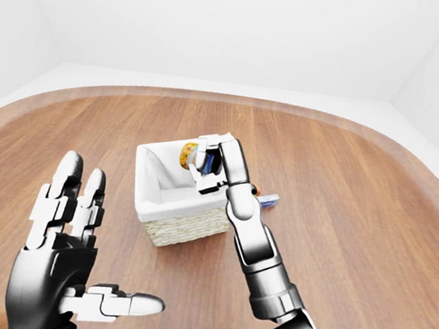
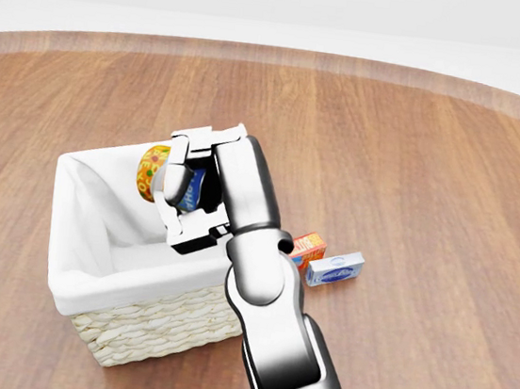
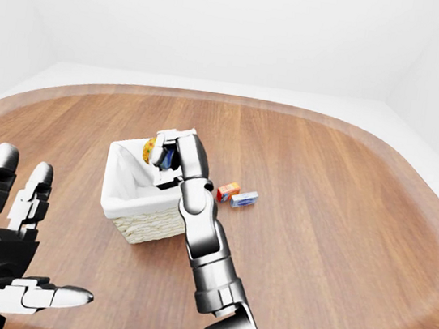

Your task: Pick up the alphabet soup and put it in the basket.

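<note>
Biggest thing I'm looking at is the round wooden table (image 2: 454,161), brown planks running out to a curved edge, white room around it. My right arm (image 2: 268,319) is next in size, coming up from the bottom of the head view and reaching over the near right corner of the basket.

The wicker basket (image 2: 164,320) sits left of center in the head view, woven sides with a white cloth liner (image 2: 95,222) folded over the rim. As far as I can see the liner floor is bare, nothing lying on it. The part under my hand is hidden though, so I can't vouch for that bit.

My left hand (image 1: 67,262) is parked low on the left in the left-eye view, back of the hand toward me, fingers spread wide, thumb sticking out to the right, holding nothing and well apart from the basket.

My right hand (image 2: 193,196) has its fingers closed round the alphabet soup can (image 2: 154,172). The can is tipped on its side, yellow and orange label end pointing left, and it sits above the basket opening, inside the rim line but off the liner floor.

To the right of the basket, on the table, lie two little boxes just beside each other: an orange one (image 2: 308,248) and a blue and white one (image 2: 334,269).
</note>
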### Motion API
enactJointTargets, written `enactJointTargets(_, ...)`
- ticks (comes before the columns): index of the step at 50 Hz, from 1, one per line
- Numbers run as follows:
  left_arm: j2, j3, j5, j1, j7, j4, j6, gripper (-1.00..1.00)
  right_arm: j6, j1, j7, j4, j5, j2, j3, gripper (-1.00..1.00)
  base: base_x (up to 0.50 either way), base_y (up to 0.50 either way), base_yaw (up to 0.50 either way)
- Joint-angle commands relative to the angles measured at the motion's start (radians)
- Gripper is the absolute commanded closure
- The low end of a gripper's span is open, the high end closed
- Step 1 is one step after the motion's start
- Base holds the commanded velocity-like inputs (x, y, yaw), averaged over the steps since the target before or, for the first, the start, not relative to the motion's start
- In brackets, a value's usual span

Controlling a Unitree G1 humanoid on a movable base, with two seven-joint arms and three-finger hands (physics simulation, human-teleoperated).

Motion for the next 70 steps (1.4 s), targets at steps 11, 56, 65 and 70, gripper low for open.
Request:
enactJointTargets(11,-0.015,0.015,-0.011,0.006,-0.02,-0.012,0.003,-1.0,0.0,-0.068,-0.071,0.199,-0.003,0.029,-0.009,1.0,0.0,0.0,0.0)
enactJointTargets(56,-0.04,0.035,-0.025,0.016,-0.051,-0.032,0.01,-1.0,0.0,-0.048,-0.089,0.198,-0.076,0.073,0.021,0.76,0.0,0.0,0.0)
enactJointTargets(65,-0.042,0.037,-0.028,0.018,-0.053,-0.036,0.011,-1.0,0.0,-0.042,-0.087,0.195,-0.083,0.078,0.026,-1.0,0.0,0.0,0.0)
enactJointTargets(70,-0.042,0.042,-0.031,0.013,-0.054,-0.035,0.017,-1.0,0.0,-0.037,-0.086,0.192,-0.092,0.081,0.032,-1.0,0.0,0.0,0.0)
